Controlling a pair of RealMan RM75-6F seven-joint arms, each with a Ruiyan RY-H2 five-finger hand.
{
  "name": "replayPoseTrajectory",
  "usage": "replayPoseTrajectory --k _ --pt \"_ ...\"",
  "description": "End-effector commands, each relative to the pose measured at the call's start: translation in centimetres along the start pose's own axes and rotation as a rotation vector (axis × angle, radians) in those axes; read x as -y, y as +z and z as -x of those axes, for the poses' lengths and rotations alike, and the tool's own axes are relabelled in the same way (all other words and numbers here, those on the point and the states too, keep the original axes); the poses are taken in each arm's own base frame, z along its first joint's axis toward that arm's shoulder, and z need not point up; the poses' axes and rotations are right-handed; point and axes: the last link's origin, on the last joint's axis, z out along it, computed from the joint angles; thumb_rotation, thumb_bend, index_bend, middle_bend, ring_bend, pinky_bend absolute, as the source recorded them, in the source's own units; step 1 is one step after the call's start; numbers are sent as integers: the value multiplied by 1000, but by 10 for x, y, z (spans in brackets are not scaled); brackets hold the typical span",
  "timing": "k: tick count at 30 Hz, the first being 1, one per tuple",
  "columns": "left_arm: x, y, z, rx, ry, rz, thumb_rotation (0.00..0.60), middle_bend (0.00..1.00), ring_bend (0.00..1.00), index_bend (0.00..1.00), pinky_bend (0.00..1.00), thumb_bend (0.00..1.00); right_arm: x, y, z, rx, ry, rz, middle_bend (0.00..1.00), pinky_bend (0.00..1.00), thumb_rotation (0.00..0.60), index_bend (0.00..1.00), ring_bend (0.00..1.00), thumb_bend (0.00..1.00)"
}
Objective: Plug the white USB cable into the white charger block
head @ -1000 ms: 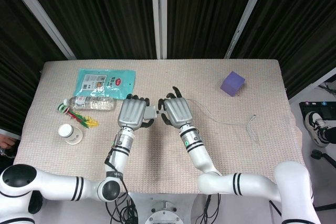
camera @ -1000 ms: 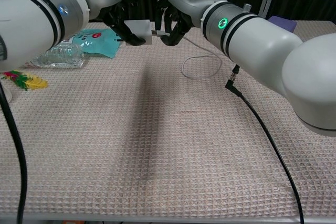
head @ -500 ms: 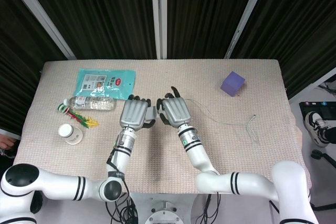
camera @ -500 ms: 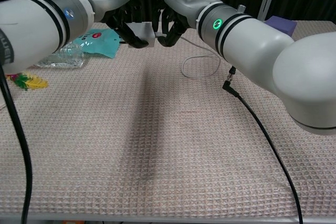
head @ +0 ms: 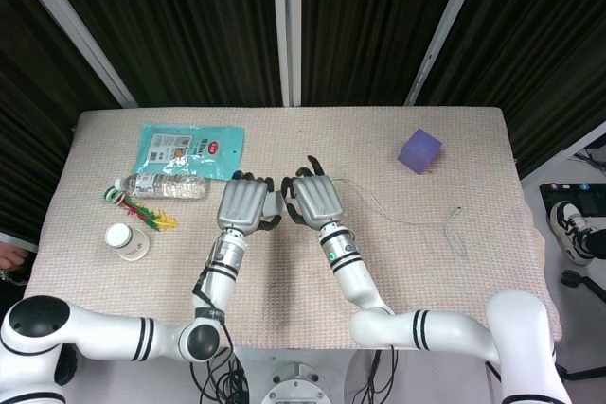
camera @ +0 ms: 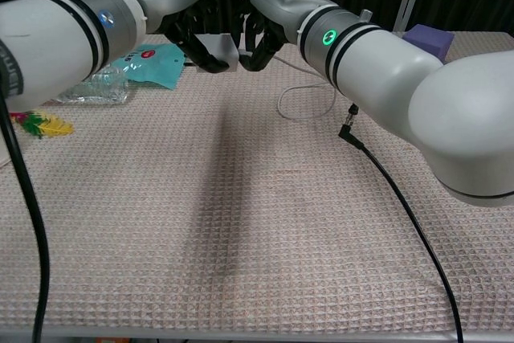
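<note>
My left hand [head: 242, 205] [camera: 186, 7] holds the white charger block [camera: 218, 47] above the table, just left of centre. My right hand [head: 316, 200] [camera: 261, 14] is pressed up against the block's right side and pinches the plug end of the white USB cable [head: 398, 218] [camera: 301, 98]. The plug itself is hidden between the fingers, so I cannot tell how deep it sits in the block. The thin cable runs right across the cloth to its free end [head: 454, 230]. In the head view only a sliver of the block [head: 275, 203] shows between the hands.
A purple cube [head: 418, 150] [camera: 426, 36] sits at the back right. At the left lie a teal packet [head: 189, 149] [camera: 148, 63], a water bottle [head: 161, 186], a green and yellow item [head: 151, 217] and a white jar [head: 123, 239]. A black cable [camera: 401, 206] hangs over the table's right front.
The two hands have closed the small gap between them; the right hand's plug end now meets the block, where a second ago a short stretch of plug showed.
</note>
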Motion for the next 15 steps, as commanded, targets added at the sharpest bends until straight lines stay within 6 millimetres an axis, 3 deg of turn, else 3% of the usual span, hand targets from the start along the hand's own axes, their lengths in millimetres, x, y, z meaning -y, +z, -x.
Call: replayPoseTrajectory --k 1,4,9,15 --pt "1 1 0 -2 -2 -4 469 492 293 518 254 263 -1 0 1 7 -11 0 536 0 600 622 247 416" --pt "2 1 -1 -3 -7 -7 467 492 293 517 256 263 -4 -2 1 19 -26 5 509 0 600 513 230 347" --pt "6 1 0 -4 -6 -14 468 487 293 516 257 263 -8 -5 -3 24 -29 16 384 0 600 263 146 92" --pt "13 1 1 -1 -7 -25 467 479 292 515 258 263 -18 -10 -7 26 -42 36 330 0 600 156 117 41"
